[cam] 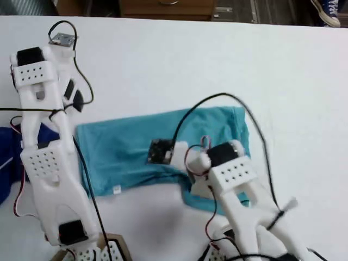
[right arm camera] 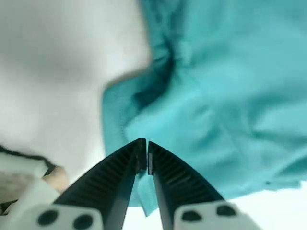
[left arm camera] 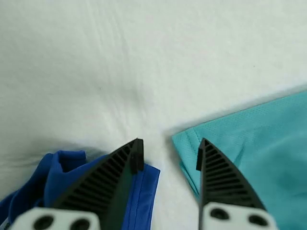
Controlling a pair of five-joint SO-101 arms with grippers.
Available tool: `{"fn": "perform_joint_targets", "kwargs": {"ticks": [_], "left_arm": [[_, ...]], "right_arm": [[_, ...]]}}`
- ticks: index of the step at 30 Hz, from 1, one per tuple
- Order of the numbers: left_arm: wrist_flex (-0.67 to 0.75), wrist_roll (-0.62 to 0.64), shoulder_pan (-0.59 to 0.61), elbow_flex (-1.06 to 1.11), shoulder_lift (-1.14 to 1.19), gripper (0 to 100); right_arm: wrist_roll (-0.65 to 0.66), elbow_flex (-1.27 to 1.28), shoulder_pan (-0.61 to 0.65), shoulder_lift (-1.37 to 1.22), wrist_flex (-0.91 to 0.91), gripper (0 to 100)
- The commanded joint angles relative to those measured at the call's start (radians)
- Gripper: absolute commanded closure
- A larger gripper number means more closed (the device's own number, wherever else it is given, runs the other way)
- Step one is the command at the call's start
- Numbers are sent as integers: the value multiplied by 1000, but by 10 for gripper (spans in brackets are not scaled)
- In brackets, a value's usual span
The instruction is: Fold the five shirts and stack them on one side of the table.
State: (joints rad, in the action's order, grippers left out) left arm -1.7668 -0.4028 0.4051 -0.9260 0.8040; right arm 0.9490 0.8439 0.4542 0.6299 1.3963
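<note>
A teal shirt (cam: 130, 149) lies partly folded in the middle of the white table (cam: 217, 60). My right gripper (right arm camera: 146, 143) is shut, pinching a fold of the teal shirt (right arm camera: 220, 96) near its front edge. The right arm's wrist (cam: 223, 157) hangs over the shirt's right half. My left gripper (left arm camera: 169, 148) stands open just above the table, between the teal shirt's left corner (left arm camera: 249, 139) and a dark blue shirt (left arm camera: 62, 172). In the high view the left gripper (cam: 73, 100) is beside the teal shirt's far left corner.
The dark blue shirt (cam: 8, 149) is bunched at the table's left edge, partly under the left arm (cam: 46, 163). Black cables (cam: 255, 130) loop over the teal shirt. The far half of the table is bare white cloth.
</note>
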Motion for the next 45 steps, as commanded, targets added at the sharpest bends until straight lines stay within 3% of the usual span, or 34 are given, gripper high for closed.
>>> {"fn": "perform_joint_targets", "kwargs": {"ticks": [1,11,25,34,38,42,45], "left_arm": [[-14,-25,-5,1,-11,793],[-14,-28,-5,1,-11,793],[-15,-26,-3,1,-11,793],[-14,-29,-2,1,-11,793],[-12,-29,-2,1,-11,793],[-12,-29,-2,1,-9,793],[-12,-29,-5,1,-9,793]], "right_arm": [[5,-49,-70,71,-27,978],[-2,80,-102,-130,-251,978],[-3,141,128,-166,-160,978],[-52,160,209,-104,-120,978],[-52,160,171,50,-82,978],[-41,166,28,179,-77,978],[41,178,-71,177,-79,978]]}}
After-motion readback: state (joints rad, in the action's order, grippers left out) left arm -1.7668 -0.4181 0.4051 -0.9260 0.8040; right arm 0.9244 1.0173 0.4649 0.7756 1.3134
